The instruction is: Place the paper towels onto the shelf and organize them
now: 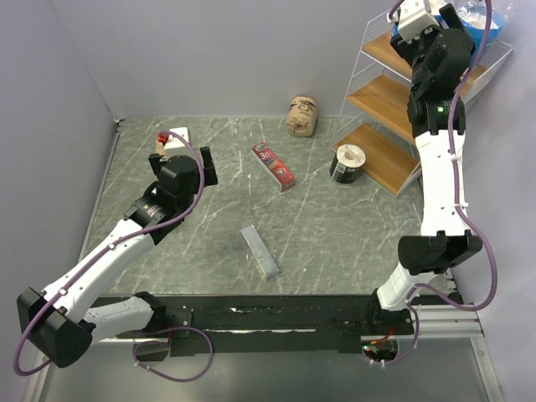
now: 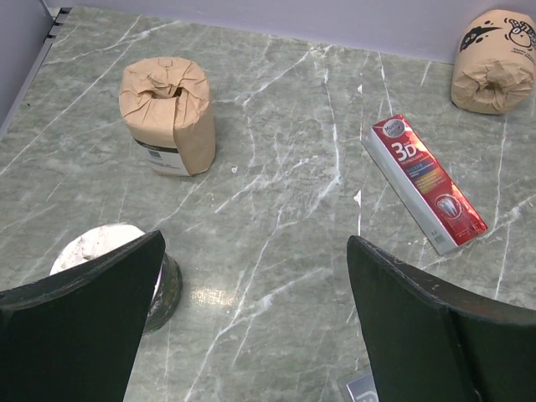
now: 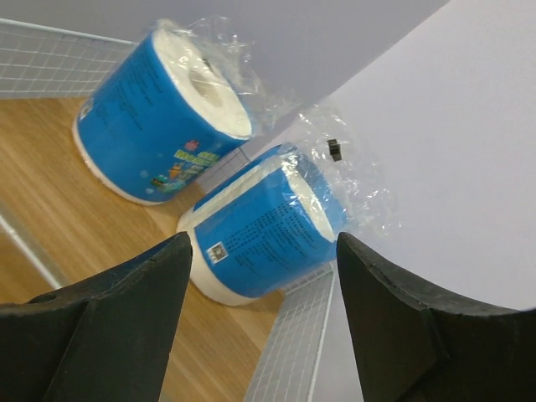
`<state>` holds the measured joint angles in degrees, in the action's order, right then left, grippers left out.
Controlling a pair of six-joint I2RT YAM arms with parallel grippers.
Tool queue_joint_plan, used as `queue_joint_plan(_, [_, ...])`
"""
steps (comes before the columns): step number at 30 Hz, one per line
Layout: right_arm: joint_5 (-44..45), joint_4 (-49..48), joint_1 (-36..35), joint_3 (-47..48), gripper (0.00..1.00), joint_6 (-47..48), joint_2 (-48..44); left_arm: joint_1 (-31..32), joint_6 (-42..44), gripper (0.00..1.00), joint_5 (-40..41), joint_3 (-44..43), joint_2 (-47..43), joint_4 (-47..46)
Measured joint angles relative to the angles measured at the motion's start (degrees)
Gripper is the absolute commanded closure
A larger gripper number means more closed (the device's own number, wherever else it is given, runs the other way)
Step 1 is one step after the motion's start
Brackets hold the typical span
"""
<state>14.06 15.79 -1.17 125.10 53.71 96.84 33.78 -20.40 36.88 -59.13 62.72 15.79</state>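
Already both blue-wrapped rolls (image 3: 163,117) sit on the top tier of the shelf (image 1: 381,96), with the right claw (image 3: 261,247) spread empty before them. The left claw (image 2: 255,247) hangs released over the desk (image 1: 335,226), a tan roll (image 2: 167,113) ahead and a black roll (image 2: 100,247) just beside its finger. The rolls look light and soft, and their wrap slippery, so grasp gently across the round sides.
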Motion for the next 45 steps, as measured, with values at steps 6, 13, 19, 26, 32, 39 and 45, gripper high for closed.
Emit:
queue_joint_plan(6, [6.0,-0.6,-8.2,-9.5,0.09,-0.4,-7.0,0.0,0.0,0.04,0.0,0.0,0.0,0.0])
queue_joint_plan(13, [17.5,-6.2,-25.9,-30.8,0.12,-3.2,-17.3,0.0,0.0,0.03,-0.2,0.0,0.0,0.0])
queue_joint_plan(19, [17.9,3.9,-30.0,-37.1,0.2,-26.4,-19.5,0.0,0.0,0.04,-0.2,0.0,0.0,-0.1])
queue_joint_plan(26, [14.2,10.0,-29.3,-47.6,0.27,-45.7,-20.2,0.0,0.0,0.04,-0.1,0.0,0.0,-0.1])
queue_joint_plan(32, [9.9,10.1,-25.7,-45.2,0.3,-47.0,-13.2,0.0,0.0,0.04,-0.1,0.1,-1.0,-0.1])
queue_joint_plan(39, [9.2,-6.0,-25.0,-44.8,0.23,-35.5,-2.4,0.0,0.1,0.03,0.3,0.4,-3.8,-1.4])
queue_joint_plan(45, [8.2,-17.2,-23.8,-40.5,0.23,-23.3,10.4,0.0,0.0,0.03,0.0,0.4,-3.8,-1.4])
